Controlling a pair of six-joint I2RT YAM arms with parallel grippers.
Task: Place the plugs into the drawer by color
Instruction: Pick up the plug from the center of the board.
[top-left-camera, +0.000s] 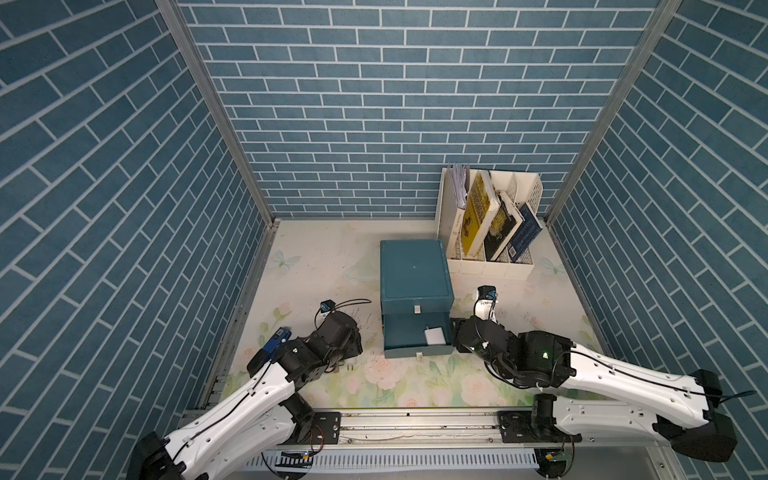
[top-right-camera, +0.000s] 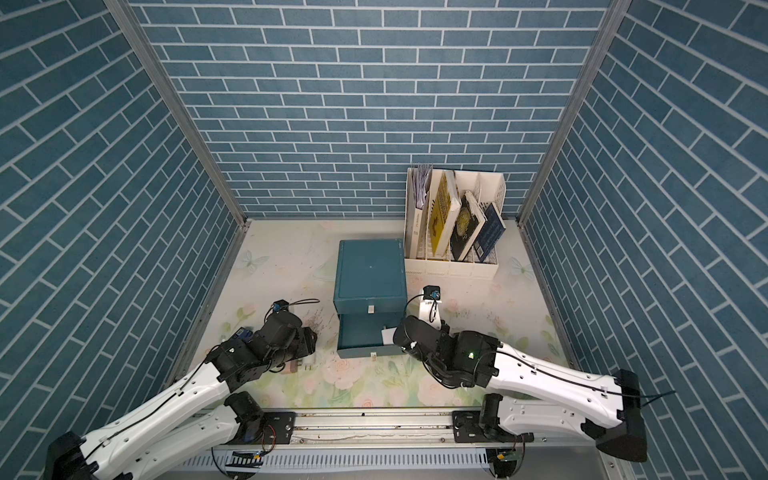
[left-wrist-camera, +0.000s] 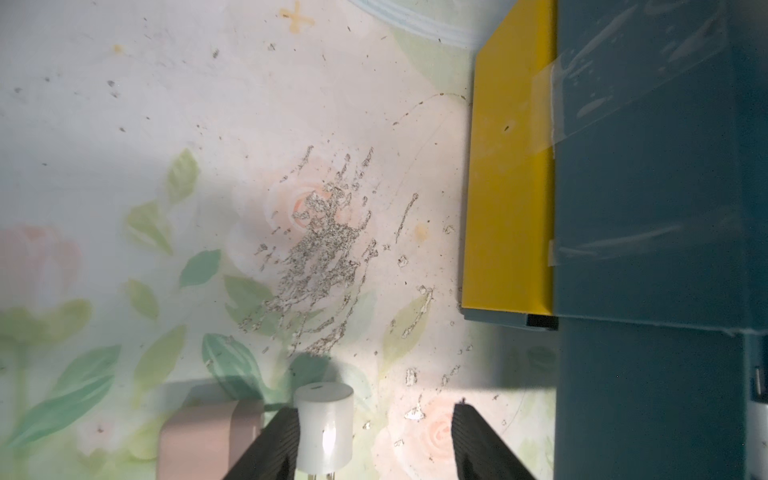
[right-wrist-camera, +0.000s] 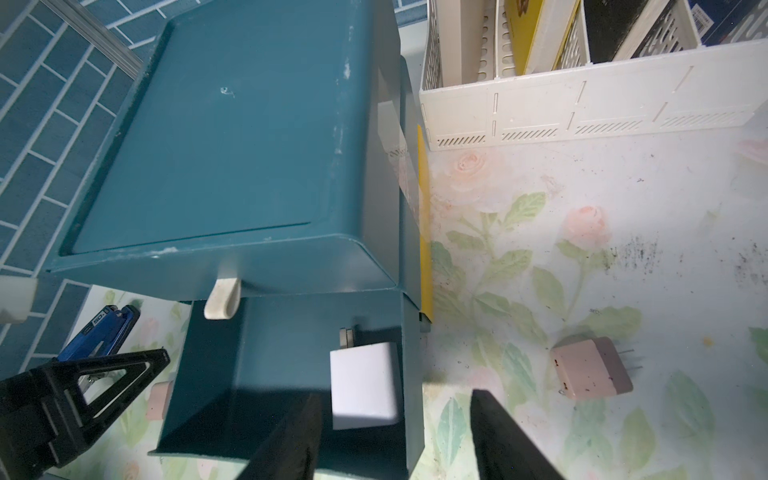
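Two white plugs were at the grippers. The right gripper (right-wrist-camera: 397, 395) hung open above the pulled-out drawer (right-wrist-camera: 216, 374) of the teal chest (top-left-camera: 415, 274), directly under its closed top drawer. The first white plug (right-wrist-camera: 365, 386) lay inside against the side wall, ungripped. The left gripper (left-wrist-camera: 374, 409), jaws apart, straddled the second white plug (left-wrist-camera: 324, 424) on the bench (left-wrist-camera: 166, 124) on the left arm's side of the chest. One finger (left-wrist-camera: 278, 442) touched it, and a pink plug (left-wrist-camera: 199, 440) sat just beside. Another pink plug (right-wrist-camera: 590, 368) lay on the chest's opposite side.

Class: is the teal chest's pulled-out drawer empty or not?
Not empty: one white plug lies inside the open drawer, beside a side wall.
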